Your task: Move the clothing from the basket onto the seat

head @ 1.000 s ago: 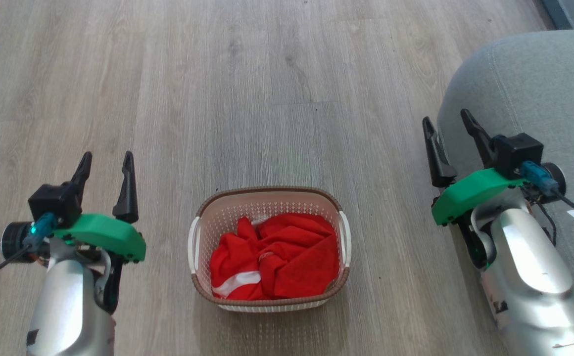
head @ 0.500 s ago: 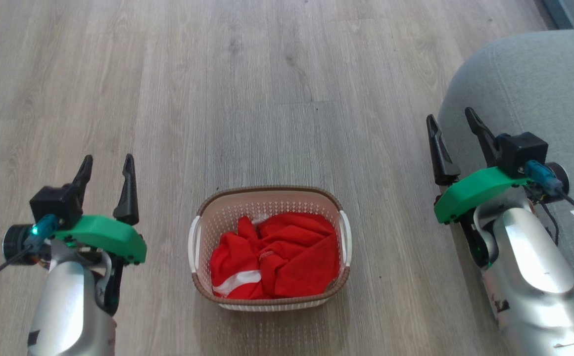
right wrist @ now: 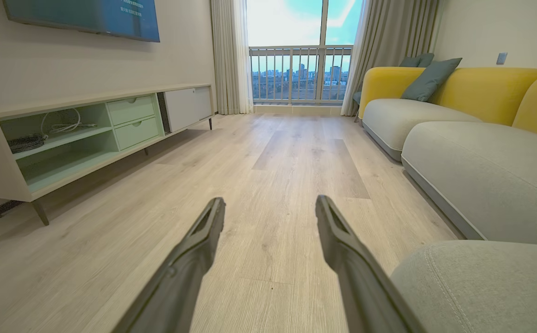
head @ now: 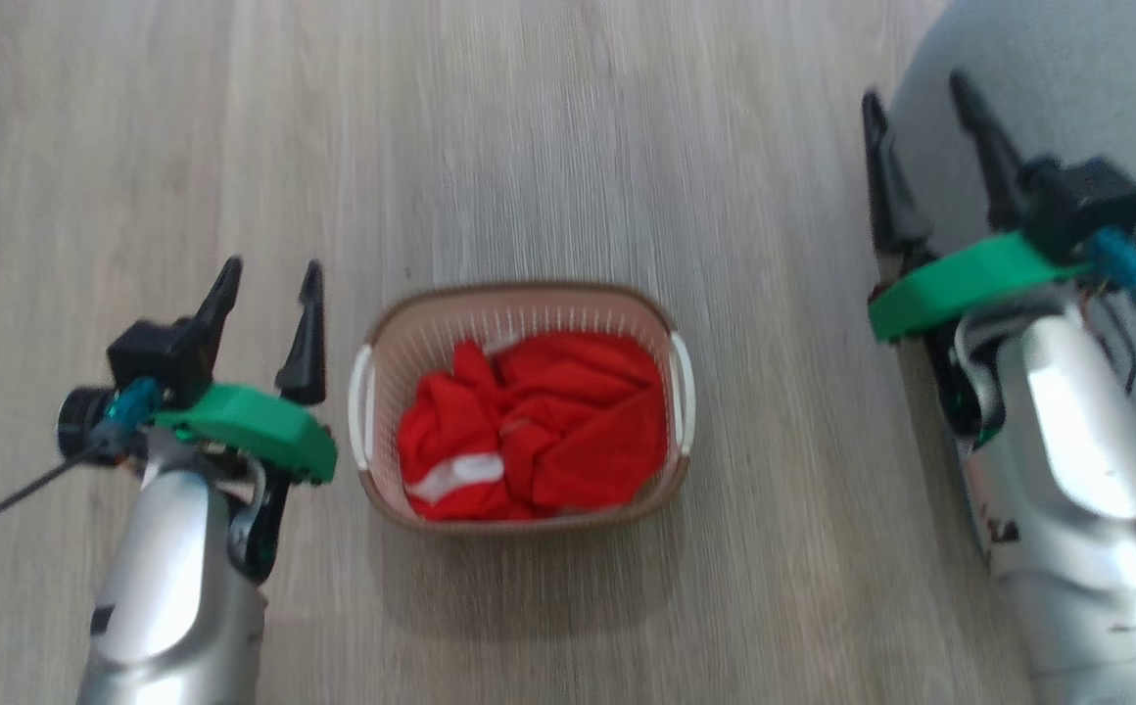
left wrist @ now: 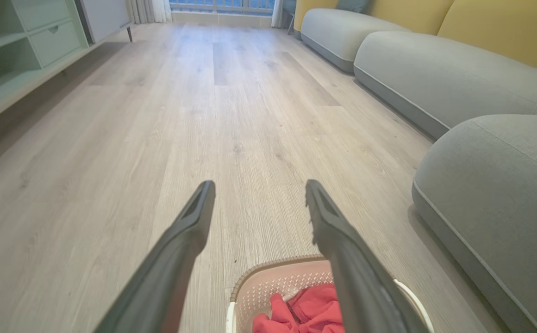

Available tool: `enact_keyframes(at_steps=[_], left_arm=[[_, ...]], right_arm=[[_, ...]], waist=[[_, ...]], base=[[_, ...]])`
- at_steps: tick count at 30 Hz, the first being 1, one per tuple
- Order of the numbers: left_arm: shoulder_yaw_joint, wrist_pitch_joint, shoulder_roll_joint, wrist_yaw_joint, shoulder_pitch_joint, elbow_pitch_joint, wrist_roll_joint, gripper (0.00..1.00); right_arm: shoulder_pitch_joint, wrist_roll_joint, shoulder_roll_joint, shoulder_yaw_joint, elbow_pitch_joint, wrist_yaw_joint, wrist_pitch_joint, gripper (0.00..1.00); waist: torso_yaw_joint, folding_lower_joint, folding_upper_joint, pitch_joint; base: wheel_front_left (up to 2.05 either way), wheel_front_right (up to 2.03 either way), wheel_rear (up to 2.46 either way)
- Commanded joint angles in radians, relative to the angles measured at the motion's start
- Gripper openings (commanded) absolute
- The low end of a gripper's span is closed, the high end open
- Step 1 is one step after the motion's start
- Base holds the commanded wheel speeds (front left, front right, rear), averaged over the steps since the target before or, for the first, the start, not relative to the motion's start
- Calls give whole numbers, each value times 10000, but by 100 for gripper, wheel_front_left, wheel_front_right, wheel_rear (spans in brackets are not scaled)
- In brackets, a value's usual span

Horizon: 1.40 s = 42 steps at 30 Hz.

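Clothing in a crumpled red heap inside the basket, on the wooden floor near the seat. Looks soft, light and floppy, likely to drape and trail when lifted. Best pinched deep at a raised fold near the heap's middle, catching several layers. Left gripper just beside the basket, right gripper by the seat's edge: fingers of both spread wide, holding nothing.

Bright red clothing with 1 white stripe lies at frame centre in the cream perforated basket, brown-rimmed. Grey-green seat upper right; pale grey wood-grain floor around.
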Motion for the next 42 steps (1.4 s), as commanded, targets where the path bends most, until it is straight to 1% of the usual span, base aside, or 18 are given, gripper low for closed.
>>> enact_keyframes(at_steps=[1, 10, 14, 15, 20, 21, 23, 29, 33, 38, 40, 42], left_arm=[[93, -124, 138, -12, -574, -291, -138, 100], [-1016, -124, 106, -12, -1783, 31, -540, 100], [-1622, -124, 105, -12, -2378, 681, -800, 100], [-1622, -124, 105, -12, -2378, 681, -800, 100], [-2264, -124, 107, -12, -3182, 1867, -1089, 100], [-2633, -124, 117, -12, -3550, 2314, -1157, 100], [-2989, -124, 133, -12, -3898, 2747, -1215, 100], [-4458, -124, 118, -12, -4898, 4018, -1521, 100], [-5678, -124, 78, -12, -5374, 4356, -1921, 100], [-7595, -124, 52, -12, -5657, 4702, -2654, 100], [-8233, -124, 116, -12, -5814, 4888, -3019, 100], [-8656, -124, 271, -12, -6051, 5092, -3270, 100]], right_arm=[[-536, -123, 163, 96, -576, -2, -93, 100], [-1675, -484, 256, -133, -1388, -2, -93, 100], [-2154, -612, 277, -139, -1547, -2, -93, 100], [-2154, -612, 277, -139, -1547, -2, -93, 100], [-2551, -722, 290, -49, -1638, -2, -93, 100], [-2654, -755, 298, -21, -1691, -2, -93, 100], [-2728, -760, 307, 9, -1731, -2, -93, 100], [-2805, -699, 339, 134, -1788, -2, -93, 100], [-2782, -574, 351, 196, -1812, -2, -93, 100], [-2749, -275, 355, 313, -1847, -2, -93, 100], [-2763, -190, 355, 350, -1861, -2, -93, 100], [-2794, -106, 356, 401, -1882, -2, -93, 100]], waist=[[-137, -1, -1, 1039], [-211, -1, -1, 3632], [-278, -1, -1, 4620], [-278, -1, -1, 4620], [-430, -1, -1, 5550], [-510, -1, -1, 5865], [-604, -1, -1, 6116], [-984, -1, -1, 6632], [-1189, -1, -1, 6828], [-1412, -1, -1, 7001], [-1505, -1, -1, 7085], [-1616, -1, -1, 7195]], base=[[0, 0, 0], [0, 0, 0], [0, 0, 0], [0, 0, 0], [0, 0, 0], [0, 0, 0], [0, 0, 0], [0, 0, 0], [0, 0, 0], [0, 0, 0], [0, 0, 0], [0, 0, 0]])
